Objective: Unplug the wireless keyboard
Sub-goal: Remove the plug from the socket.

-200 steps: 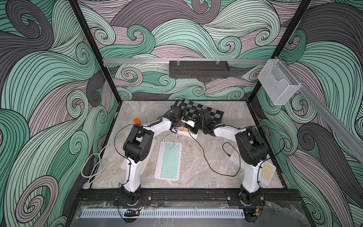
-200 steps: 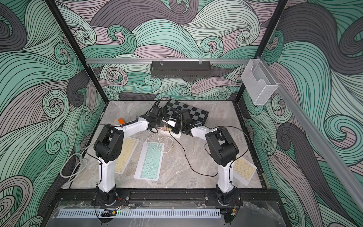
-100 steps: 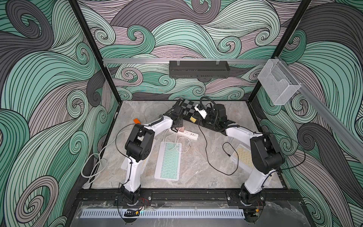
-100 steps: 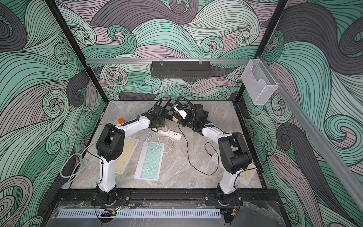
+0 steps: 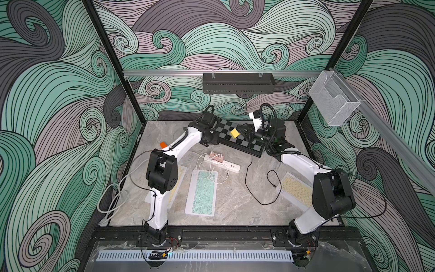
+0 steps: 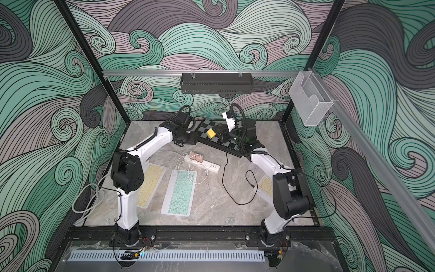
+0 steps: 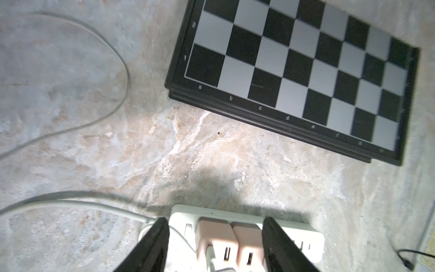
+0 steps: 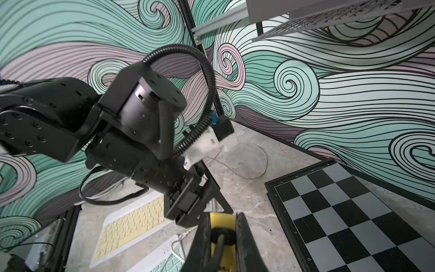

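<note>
My right gripper (image 8: 222,215) is shut on a yellow charger plug (image 5: 235,133) (image 6: 211,133) and holds it in the air over the chessboard. Its black cable (image 5: 246,179) hangs to the table. The cable's loose end lies beside the yellow keyboard (image 5: 295,189) on the right. My left gripper (image 7: 214,221) is open above and behind the white power strip (image 5: 231,166), which has two pink chargers (image 7: 231,240) still plugged in. A white cable runs from those chargers toward the mint keyboard (image 5: 202,192) in the middle.
A black-and-white chessboard (image 5: 242,142) lies at the back. Another yellow keyboard (image 6: 149,183) sits partly under the left arm. A thick white cord (image 5: 113,200) coils at the left edge. On the back wall hangs a black tray (image 5: 238,83), and a clear bin (image 5: 334,103) hangs at the right.
My right gripper has pulled the yellow plug off the power strip and carried it up and back over the chessboard. The left gripper has opened and risen well clear of the strip.
</note>
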You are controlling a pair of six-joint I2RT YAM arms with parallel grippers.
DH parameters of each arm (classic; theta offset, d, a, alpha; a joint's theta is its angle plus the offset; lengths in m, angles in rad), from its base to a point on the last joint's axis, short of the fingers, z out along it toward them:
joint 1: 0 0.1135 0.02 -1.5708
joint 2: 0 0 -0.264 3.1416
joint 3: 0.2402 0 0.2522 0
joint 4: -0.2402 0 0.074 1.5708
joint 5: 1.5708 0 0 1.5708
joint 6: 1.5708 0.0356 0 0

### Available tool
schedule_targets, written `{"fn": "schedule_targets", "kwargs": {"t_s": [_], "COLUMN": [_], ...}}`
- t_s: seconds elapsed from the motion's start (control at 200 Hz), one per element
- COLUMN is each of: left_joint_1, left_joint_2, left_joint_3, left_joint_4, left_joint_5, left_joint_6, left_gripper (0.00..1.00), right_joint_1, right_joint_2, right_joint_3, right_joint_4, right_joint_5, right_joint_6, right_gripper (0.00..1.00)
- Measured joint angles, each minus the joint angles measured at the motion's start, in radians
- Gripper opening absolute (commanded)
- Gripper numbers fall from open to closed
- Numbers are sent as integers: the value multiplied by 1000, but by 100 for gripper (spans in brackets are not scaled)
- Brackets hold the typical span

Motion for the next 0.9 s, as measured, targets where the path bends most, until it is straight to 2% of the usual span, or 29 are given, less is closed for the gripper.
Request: {"fn": "schedule_targets", "kwargs": {"t_s": [0.075, 0.185, 0.26, 0.335, 0.505, 0.665, 0.705, 0.816, 0.896], "left_joint_1": [46, 94, 90, 76, 58, 59, 59, 59, 59], "left_joint_2": [-90, -220, -277, -292, -274, -268, -268, -259, -244], "left_joint_3": [-71, -230, -325, -369, -353, -349, -348, -323, -299], "left_joint_4": [43, 190, 310, 397, 477, 573, 592, 623, 662], "left_joint_5": [210, 547, 715, 835, 971, 1020, 1025, 1033, 1039], "left_joint_6": [52, 76, 58, 39, 11, -52, -66, -109, -139], "left_gripper": [61, 67, 71, 73, 77, 76, 72, 52, 44], "right_joint_1": [-1, -1, -1, -1, 4, 6, 7, 13, 17], "right_joint_2": [-11, -13, -11, -8, 3, 5, 5, 5, 6], "right_joint_3": [0, 1, 3, 6, 12, 18, 18, 18, 18], "right_joint_4": [27, 79, 119, 165, 251, 261, 261, 266, 268], "right_joint_5": [-32, -85, -124, -157, -213, -240, -243, -250, -251], "right_joint_6": [79, 187, 259, 323, 426, 454, 460, 473, 486], "right_gripper": [0, 0, 0, 0, 0, 0, 0, 0, 0]}}
